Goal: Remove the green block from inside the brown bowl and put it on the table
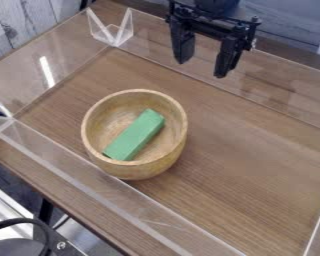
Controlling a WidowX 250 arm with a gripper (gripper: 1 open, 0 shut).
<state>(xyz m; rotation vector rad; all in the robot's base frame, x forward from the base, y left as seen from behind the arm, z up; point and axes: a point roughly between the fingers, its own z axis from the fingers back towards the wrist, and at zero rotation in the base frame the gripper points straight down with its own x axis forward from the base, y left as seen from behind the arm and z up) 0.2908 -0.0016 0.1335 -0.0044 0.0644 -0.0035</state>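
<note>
**Block in the bowl, gripper spread above the table**

The black gripper (206,57) hangs at the top of the view with its two fingers (184,45) pointing down and spread wide apart, nothing between them. It stands over the far part of the table (243,150), well apart from the bowl. From the gripper, the brown bowl (133,133) lies toward seven o'clock, near the middle of the tabletop. It is round, light tan wood with a thick rim and faint grain. Inside it rests the green block (135,135), a small bright green bar with plain matte faces, lying slantwise with its long axis running from one o'clock to seven o'clock. Low clear acrylic walls (69,42) border the wood-grain surface
</note>
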